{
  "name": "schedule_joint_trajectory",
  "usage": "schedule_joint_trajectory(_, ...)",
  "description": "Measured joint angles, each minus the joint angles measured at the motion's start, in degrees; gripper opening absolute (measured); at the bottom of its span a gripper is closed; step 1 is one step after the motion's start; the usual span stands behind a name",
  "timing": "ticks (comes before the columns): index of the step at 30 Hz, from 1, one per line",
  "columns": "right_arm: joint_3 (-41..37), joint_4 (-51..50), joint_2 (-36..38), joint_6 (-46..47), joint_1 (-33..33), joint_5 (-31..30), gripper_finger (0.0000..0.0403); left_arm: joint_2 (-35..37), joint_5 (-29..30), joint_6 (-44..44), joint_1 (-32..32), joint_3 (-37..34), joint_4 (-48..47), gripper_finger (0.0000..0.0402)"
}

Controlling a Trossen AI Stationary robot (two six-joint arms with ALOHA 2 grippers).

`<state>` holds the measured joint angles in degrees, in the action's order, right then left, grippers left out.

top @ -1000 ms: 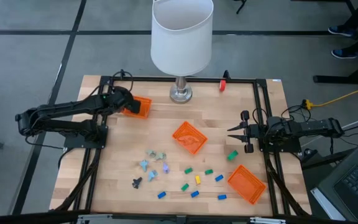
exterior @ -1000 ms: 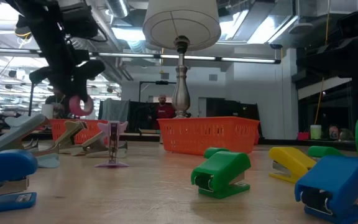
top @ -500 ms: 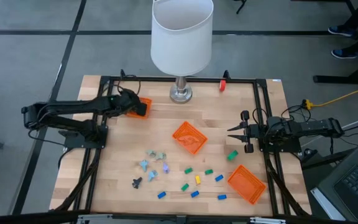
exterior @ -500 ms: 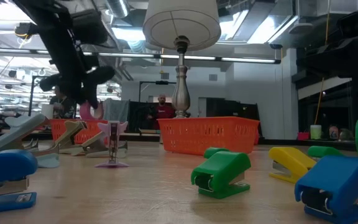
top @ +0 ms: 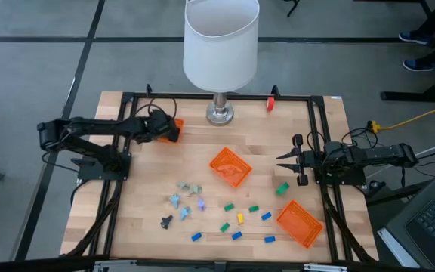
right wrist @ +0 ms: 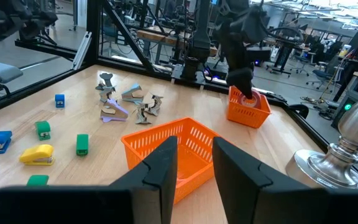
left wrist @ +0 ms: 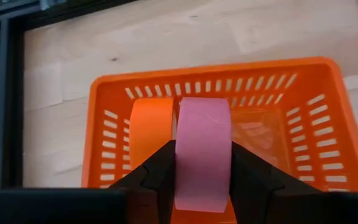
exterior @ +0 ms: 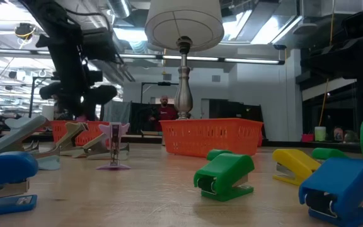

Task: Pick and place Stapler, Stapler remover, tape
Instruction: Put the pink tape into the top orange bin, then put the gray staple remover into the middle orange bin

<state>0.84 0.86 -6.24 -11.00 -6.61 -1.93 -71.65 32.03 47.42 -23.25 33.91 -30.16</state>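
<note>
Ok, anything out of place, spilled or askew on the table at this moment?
Nothing spilled or damaged. The left gripper holds the pink tape roll on edge above its orange basket, where an orange roll already stands. The other two baskets sit angled to the table edges. The right gripper waits, open.

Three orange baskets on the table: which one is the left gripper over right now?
The far-left basket, beside the lamp base. The left gripper holds a pink tape roll over it; the other two sit unattended.
</note>
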Motion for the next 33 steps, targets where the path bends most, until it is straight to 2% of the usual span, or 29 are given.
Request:
schedule_joint_trajectory(7,-0.02,0.00,0.02,0.00,0.00,0.02,0.0106,-0.62,-2.00,-0.12,-2.08,0.00,-1.79,0.0118)
schedule_joint_trajectory(19,0.00,0.00,0.00,-0.01,0.02,0.02,0.0106,-0.62,-1.99,-1.63,-2.10,0.00,-1.53,0.0123)
schedule_joint_trajectory(33,-0.02,0.00,0.00,0.00,0.01,0.02,0.0106,-0.57,-0.02,-3.26,-2.10,0.00,-1.54,0.0168)
